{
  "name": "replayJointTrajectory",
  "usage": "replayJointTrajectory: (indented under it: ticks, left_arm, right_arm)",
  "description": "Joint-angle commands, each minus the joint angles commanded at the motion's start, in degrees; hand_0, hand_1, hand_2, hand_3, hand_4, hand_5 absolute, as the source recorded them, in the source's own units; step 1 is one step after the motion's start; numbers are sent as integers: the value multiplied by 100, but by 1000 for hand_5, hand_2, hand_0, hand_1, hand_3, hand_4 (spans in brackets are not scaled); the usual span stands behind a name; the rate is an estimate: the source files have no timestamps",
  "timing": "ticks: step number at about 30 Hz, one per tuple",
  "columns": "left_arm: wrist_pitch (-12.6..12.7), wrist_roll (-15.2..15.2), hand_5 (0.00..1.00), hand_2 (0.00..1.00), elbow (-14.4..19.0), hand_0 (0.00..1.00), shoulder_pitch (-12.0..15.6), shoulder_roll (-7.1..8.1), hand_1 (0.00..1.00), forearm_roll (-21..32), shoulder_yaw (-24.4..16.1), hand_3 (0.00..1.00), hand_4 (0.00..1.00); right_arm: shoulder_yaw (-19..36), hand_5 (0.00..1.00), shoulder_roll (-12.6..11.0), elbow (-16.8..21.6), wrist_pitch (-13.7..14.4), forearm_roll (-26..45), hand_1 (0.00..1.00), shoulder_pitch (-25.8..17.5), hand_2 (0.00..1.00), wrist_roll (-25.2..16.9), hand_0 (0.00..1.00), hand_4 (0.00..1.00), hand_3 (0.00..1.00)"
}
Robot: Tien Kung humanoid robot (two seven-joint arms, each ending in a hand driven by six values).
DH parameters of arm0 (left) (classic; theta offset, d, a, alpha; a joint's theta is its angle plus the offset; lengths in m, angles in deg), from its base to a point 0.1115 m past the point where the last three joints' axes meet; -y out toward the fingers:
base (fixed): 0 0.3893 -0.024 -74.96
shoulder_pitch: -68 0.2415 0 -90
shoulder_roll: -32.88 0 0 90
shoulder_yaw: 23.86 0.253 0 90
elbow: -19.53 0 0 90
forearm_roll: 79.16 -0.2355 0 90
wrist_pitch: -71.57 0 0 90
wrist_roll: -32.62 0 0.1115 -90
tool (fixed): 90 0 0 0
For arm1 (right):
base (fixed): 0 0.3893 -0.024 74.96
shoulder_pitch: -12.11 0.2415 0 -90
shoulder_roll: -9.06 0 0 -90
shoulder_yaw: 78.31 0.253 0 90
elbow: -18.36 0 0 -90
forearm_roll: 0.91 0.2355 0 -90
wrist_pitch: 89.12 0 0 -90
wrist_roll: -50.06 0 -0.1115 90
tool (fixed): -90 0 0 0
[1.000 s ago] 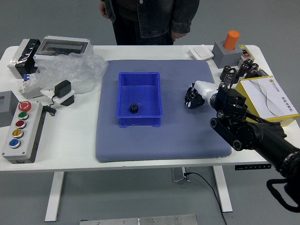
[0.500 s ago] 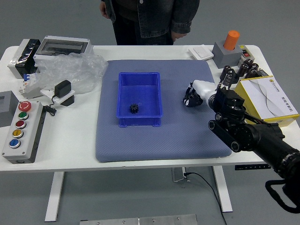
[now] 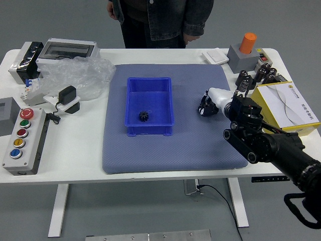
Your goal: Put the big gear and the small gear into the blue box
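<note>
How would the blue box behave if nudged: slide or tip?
Probably slides rather than tips: the blue box is wide and sits flat on the mat. Likely light and fairly stiff, given its thin, straight walls. The small dark gear inside may shift, with bare floor around it.

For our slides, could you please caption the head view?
One dark gear in the blue box, the robot's right hand over the mat.

White surface [image 3: 72, 155], mat [image 3: 135, 158] beneath blue box [image 3: 149, 129]
Button panel [image 3: 30, 155] and clear plastic [image 3: 83, 75] lie left of the box, yellow carton [image 3: 293, 103] right.
</note>
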Motion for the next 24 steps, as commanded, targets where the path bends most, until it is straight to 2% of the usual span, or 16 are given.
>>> replayJointTrajectory:
  ticks: [5,6,11,12,24]
  left_arm:
    - [-1,-1,16,707,0,730,1,-4,679,-5,-4,704,453]
    - [-1,-2,17,707,0,730,1,-5,680,-7,-5,704,452]
    - [-1,-2,17,707,0,730,2,-4,680,-7,-7,704,452]
    - [-1,-2,19,711,0,730,2,-4,680,-7,-8,704,452]
    - [-1,-3,21,711,0,730,5,5,679,-18,-13,708,450]
  right_arm:
    - [-9,273,3,11,41,12,593,-4,673,38,689,571,696]
    - [-10,272,3,15,86,12,553,-5,619,29,701,548,674]
    - [20,272,-11,59,302,-1,553,-2,619,-79,701,548,674]
    - [29,270,-14,70,328,-5,526,0,577,-96,703,532,636]
    - [119,237,-62,181,455,-22,524,9,568,-186,710,504,628]
